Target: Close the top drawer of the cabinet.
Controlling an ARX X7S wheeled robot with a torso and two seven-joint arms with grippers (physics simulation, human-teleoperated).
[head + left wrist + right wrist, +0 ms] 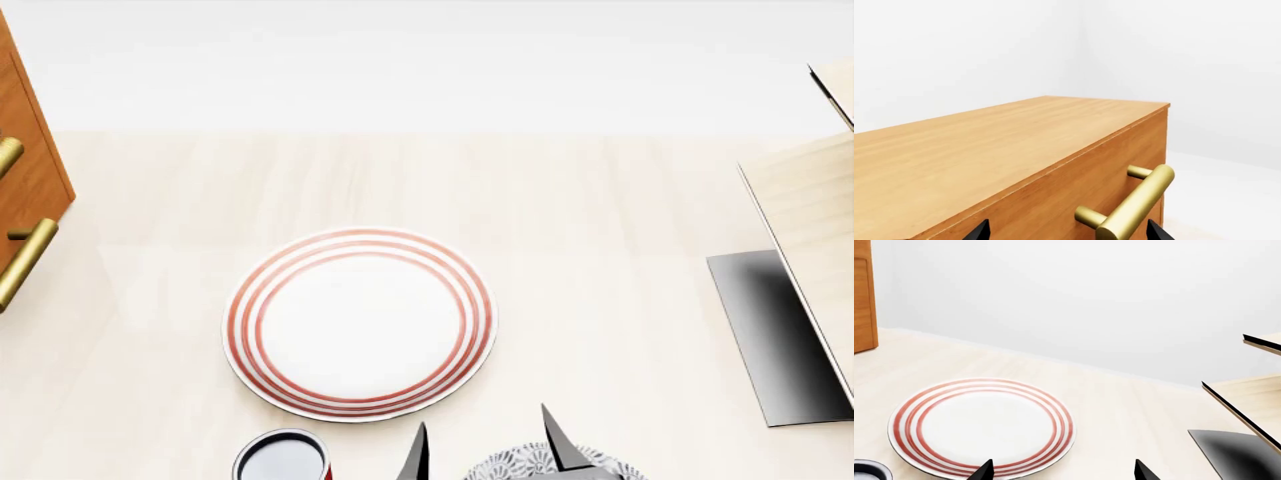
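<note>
The orange-brown cabinet (987, 150) fills the left wrist view, seen over its flat top. The top drawer front (1101, 175) runs just under the top's edge and carries a brass bar handle (1141, 200). No gap shows between the drawer front and the top. My left gripper (1067, 232) is open and empty. The handle's near end lies between its two black fingertips (981, 231), closer to the other tip. In the head view the cabinet (30, 170) is at the far left with two brass handles (27, 262). My right gripper (487, 455) is open and empty over the table.
A white plate with red rings (360, 320) lies mid-table, also in the right wrist view (981, 425). A dark cup (280, 458) and a patterned dish (507, 466) sit at the near edge. A pale plywood rack (814, 230) on a dark base (767, 330) stands right.
</note>
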